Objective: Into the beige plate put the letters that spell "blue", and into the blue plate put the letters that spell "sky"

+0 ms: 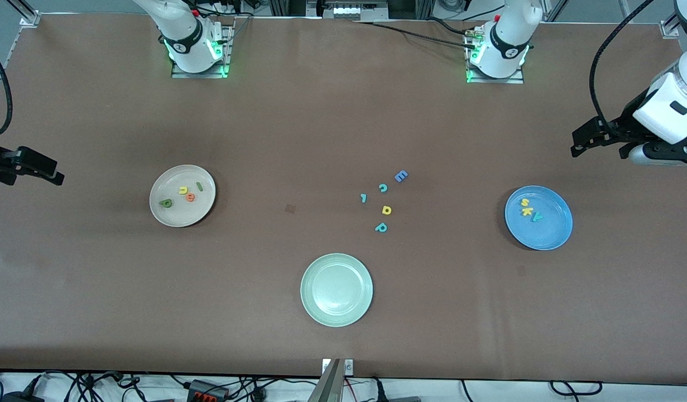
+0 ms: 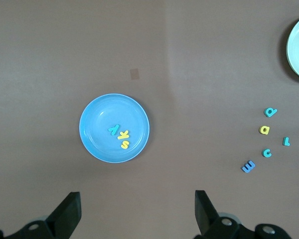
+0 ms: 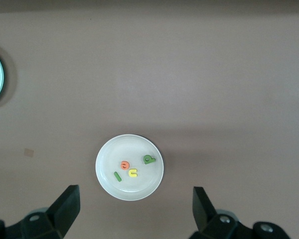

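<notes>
At the left edge of the front view, about mid-height, the right gripper (image 1: 56, 174) hangs over bare table (image 1: 321, 111), its fingers spread wide and holding nothing. A little to the right of it, in the left-centre of the frame, lies the beige plate (image 1: 170, 216). In it are the dark green b (image 1: 166, 203), the yellow u (image 1: 183, 190), the orange e (image 1: 190, 197) and the thin green l (image 1: 199, 186), all apart from each other.

Low in the centre sits the pale green plate (image 1: 336, 312) with nothing in it. Above it and slightly right, loose letters lie on the table: a small teal hook-shaped piece (image 1: 363, 197), a teal c (image 1: 383, 188), a yellow a-like letter (image 1: 386, 210), a teal p (image 1: 381, 227) and a blue capital E (image 1: 400, 176).

At the right-centre lies the blue plate (image 1: 549, 234), holding the yellow s (image 1: 525, 202), the yellow k (image 1: 527, 211) and the teal y (image 1: 537, 217) close together. At the right edge, higher up, the left gripper (image 1: 579, 144) hangs over the table, fingers also spread and holding nothing.
</notes>
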You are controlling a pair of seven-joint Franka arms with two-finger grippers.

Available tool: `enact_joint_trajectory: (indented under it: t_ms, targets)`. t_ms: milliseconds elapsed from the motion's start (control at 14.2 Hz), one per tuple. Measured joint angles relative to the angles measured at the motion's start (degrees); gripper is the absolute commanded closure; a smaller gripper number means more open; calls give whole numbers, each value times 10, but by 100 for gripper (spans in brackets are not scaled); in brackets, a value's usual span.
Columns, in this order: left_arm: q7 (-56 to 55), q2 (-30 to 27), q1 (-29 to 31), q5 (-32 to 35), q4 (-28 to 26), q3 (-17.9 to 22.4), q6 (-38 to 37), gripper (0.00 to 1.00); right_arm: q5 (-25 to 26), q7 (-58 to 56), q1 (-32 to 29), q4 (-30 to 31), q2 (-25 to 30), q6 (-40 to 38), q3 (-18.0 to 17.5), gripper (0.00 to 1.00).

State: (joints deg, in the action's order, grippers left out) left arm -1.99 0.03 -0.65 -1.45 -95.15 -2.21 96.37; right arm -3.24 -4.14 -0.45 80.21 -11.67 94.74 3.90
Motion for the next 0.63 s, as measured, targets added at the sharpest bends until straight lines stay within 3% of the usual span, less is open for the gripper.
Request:
enact_joint_trajectory:
  t_ms: [281, 633]
  targets:
    - [0, 0, -1, 0, 1, -1, 0, 0, 16, 13, -2, 31, 7, -5, -1, 0]
    - [0, 0, -1, 0, 2, -1, 0, 0, 17, 14, -2, 97, 62, -4, -6, 0]
